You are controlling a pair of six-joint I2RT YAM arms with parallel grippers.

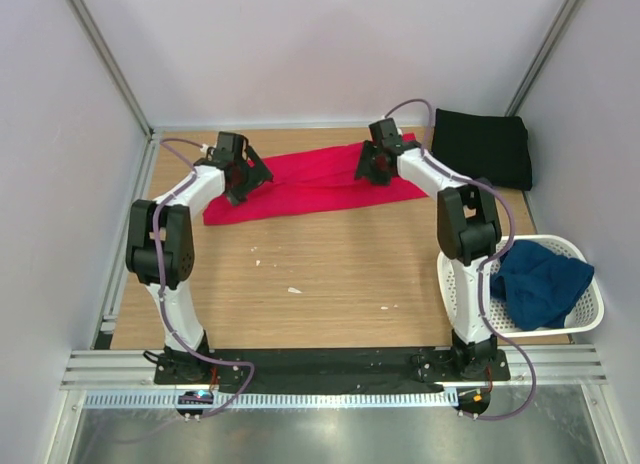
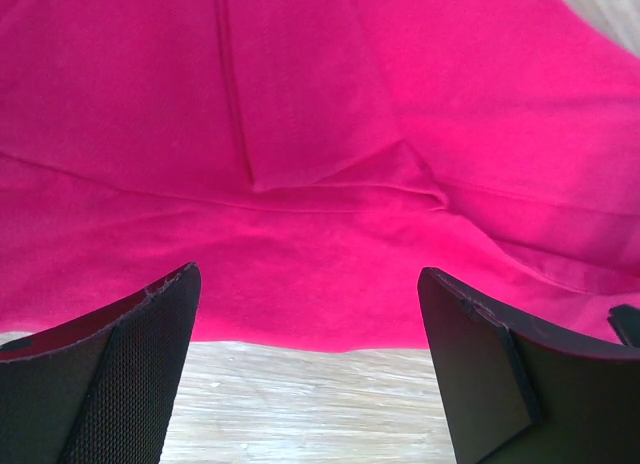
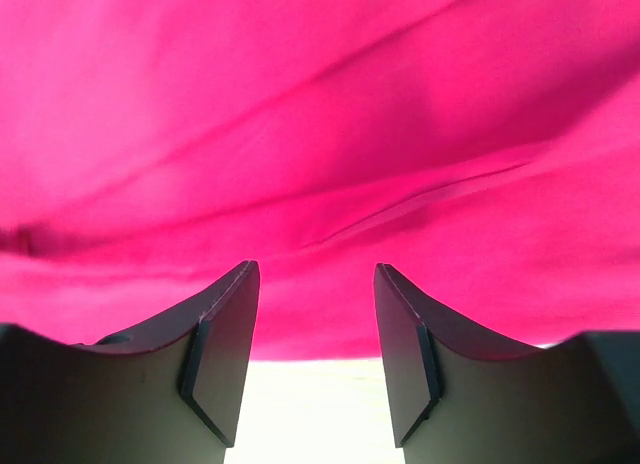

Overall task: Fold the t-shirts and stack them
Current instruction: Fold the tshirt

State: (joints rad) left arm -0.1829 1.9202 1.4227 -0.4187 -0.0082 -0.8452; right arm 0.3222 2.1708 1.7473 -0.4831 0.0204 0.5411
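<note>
The red t-shirt [image 1: 310,184] lies as a long folded strip across the far part of the table. My left gripper [image 1: 243,179] hangs over its left part, open and empty, with the shirt's near edge [image 2: 320,284] between its fingers. My right gripper [image 1: 375,167] hangs over its right part, open and empty above the shirt's edge [image 3: 320,314]. The black t-shirt [image 1: 483,147] lies folded at the far right corner. The navy t-shirt [image 1: 540,284] is crumpled in the basket.
The white perforated basket [image 1: 455,284] stands at the right near edge, beside the right arm's base. Small white crumbs [image 1: 294,290] lie on the wooden table [image 1: 330,274]. Walls close in the table on three sides.
</note>
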